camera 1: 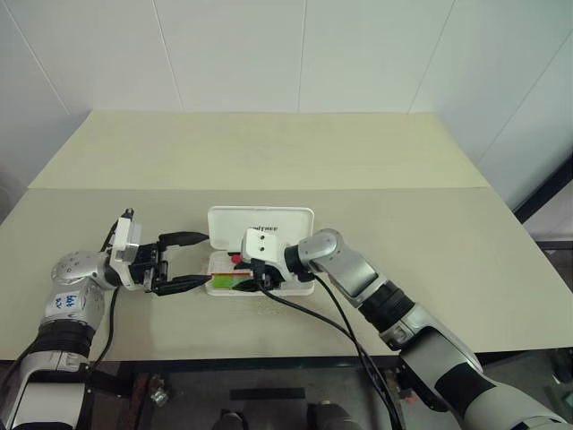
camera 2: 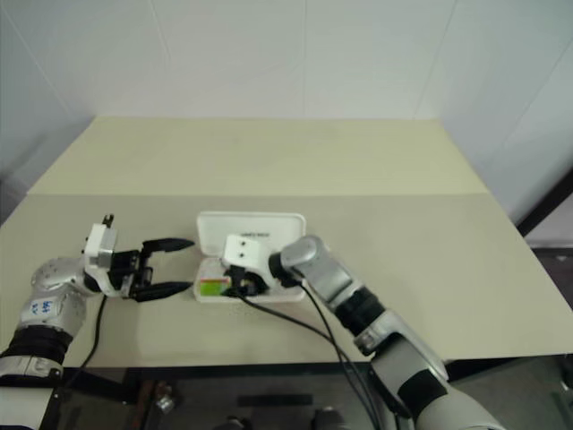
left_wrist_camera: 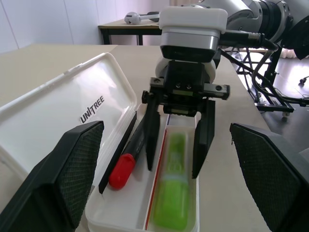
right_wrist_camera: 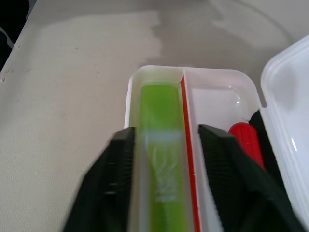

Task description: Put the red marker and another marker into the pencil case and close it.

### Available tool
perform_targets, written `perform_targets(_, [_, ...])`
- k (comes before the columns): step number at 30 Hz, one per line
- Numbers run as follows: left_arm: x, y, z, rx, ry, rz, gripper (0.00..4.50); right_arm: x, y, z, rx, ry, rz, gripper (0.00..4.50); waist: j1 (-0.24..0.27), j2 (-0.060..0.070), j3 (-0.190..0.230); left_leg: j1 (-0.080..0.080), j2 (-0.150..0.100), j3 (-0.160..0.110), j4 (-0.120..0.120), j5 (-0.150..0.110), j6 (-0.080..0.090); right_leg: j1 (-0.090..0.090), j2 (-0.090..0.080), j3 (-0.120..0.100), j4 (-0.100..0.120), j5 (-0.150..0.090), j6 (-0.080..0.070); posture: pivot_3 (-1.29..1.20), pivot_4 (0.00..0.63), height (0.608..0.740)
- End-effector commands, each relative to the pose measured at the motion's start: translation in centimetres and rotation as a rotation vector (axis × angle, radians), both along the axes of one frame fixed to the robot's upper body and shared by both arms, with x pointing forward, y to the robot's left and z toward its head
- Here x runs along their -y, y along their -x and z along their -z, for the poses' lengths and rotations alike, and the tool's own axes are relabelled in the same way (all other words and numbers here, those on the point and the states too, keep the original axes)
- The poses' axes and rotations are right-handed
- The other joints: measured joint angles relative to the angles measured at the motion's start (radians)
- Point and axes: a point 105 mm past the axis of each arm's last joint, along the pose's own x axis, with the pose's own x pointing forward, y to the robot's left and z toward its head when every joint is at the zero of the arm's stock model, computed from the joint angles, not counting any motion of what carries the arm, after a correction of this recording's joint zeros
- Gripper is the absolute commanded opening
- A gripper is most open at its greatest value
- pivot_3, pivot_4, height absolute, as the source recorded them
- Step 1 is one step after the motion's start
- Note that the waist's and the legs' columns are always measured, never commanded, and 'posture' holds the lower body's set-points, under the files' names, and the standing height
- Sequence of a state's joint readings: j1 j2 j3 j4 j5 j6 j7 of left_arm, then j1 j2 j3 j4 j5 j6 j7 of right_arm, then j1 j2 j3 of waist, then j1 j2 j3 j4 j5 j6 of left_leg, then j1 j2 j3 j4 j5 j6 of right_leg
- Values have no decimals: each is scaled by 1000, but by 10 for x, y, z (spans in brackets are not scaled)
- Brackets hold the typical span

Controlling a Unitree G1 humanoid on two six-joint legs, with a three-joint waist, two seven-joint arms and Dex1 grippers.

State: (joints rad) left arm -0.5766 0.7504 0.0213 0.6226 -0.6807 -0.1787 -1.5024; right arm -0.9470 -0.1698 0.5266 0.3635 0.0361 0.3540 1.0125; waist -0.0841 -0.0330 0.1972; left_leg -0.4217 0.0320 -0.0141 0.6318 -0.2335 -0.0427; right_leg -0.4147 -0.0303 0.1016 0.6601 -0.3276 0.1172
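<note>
The white pencil case [camera 1: 260,219] lies open mid-table, its lid tipped back. The red marker [left_wrist_camera: 123,170], black with a red cap, rests in the compartment nearer the lid. The green highlighter [left_wrist_camera: 173,193] lies in the front compartment, beside the red-and-blue stripe. My right gripper [right_wrist_camera: 168,133] reaches down into the tray, open, its fingers astride the highlighter with gaps on both sides. My left gripper [camera 1: 204,259] stands open at the case's left end, pointing level toward it, with nothing between its fingers.
The beige table [camera 1: 403,206] has bare surface behind and on both sides of the case. A black cable [camera 1: 313,313] from the right arm trails over the front edge. White walls stand close behind the table.
</note>
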Motion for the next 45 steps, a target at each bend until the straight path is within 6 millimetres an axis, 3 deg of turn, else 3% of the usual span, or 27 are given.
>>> perform_targets(1, [4,11,-7,39,-26,115,4500,-3,3,-26,48,-55,-24,3556,0,0,0,0,0,0,0,0,0,0,0,0,0,0,0,0,150,740])
perform_targets(4, [6,11,-7,36,-15,115,4500,1,6,-41,61,-85,-28,4482,0,0,0,0,0,0,0,0,0,0,0,0,0,0,0,0,150,740])
perform_targets(11, [5,13,-14,60,16,22,4500,28,24,-73,46,-184,-29,4482,2,0,0,0,1,-1,-1,0,0,0,-3,0,-1,0,0,0,150,740])
perform_targets(19, [1,17,-13,21,140,-307,4500,76,53,-90,22,-343,-40,4482,2,0,0,0,-1,-2,-3,0,0,1,-10,-2,-3,0,0,0,150,740])
perform_targets(22, [-5,15,-12,5,221,-490,4500,93,52,-89,20,-359,12,4482,2,0,0,0,-1,-2,-2,0,0,3,-11,-2,-3,0,0,0,150,740])
perform_targets(28, [-26,11,-7,-28,355,-871,4500,123,31,-82,34,-351,180,4482,3,0,0,2,-2,-2,-1,0,1,4,-11,-2,-3,0,0,0,150,740])
perform_targets(34, [-55,1,3,-61,424,-1274,4500,128,21,-81,42,-367,238,4482,5,0,0,2,-2,-2,0,0,1,4,-10,-2,-3,0,1,0,150,740])
perform_targets(45, [-74,-14,23,-161,558,-1637,4500,123,14,-77,46,-379,244,4482,31,-1,-1,1,-4,-1,1,0,1,5,0,-1,-5,2,3,0,150,740])
